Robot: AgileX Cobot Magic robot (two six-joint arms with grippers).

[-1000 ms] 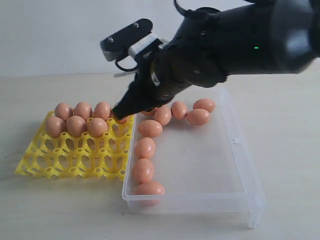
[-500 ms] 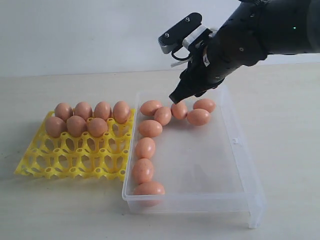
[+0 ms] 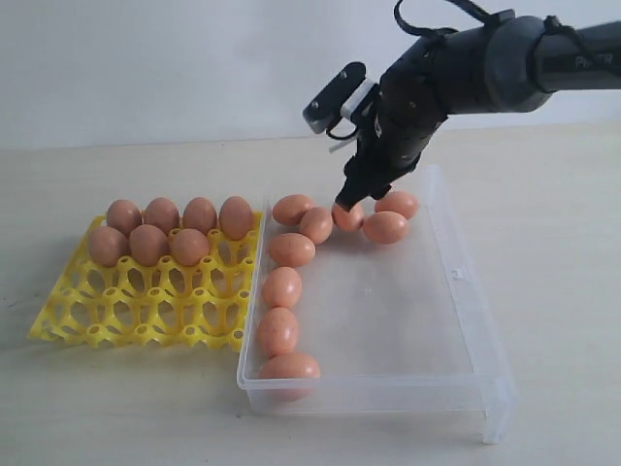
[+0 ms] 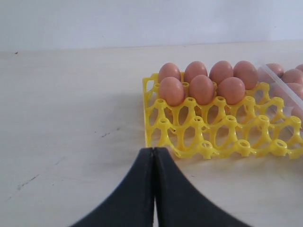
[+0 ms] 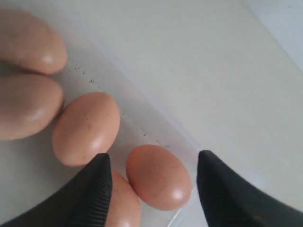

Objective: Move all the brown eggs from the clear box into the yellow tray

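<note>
The yellow tray [image 3: 146,306] lies on the left with several brown eggs [image 3: 161,231] in its two far rows. Several more brown eggs [image 3: 281,288] lie along the far and left walls of the clear box [image 3: 408,311]. My right gripper [image 3: 344,200] hangs open just over the far row, tilted down toward the left. In the right wrist view the gripper [image 5: 152,161] frames one egg [image 5: 158,176] lying by the box wall [image 5: 156,127], not touching it. My left gripper [image 4: 154,150] is shut and empty, well above the table in front of the tray [image 4: 199,127].
A pale tabletop [image 3: 543,243] surrounds tray and box, with a plain wall behind. The box's near right part holds no eggs. The box has a small latch [image 3: 458,273] on its right wall. The box corner [image 4: 279,82] shows beside the tray in the left wrist view.
The right gripper left an egg in the tray's far row, swung right to the box, and has come down over the far row of eggs. The left gripper's earlier position is not shown.
</note>
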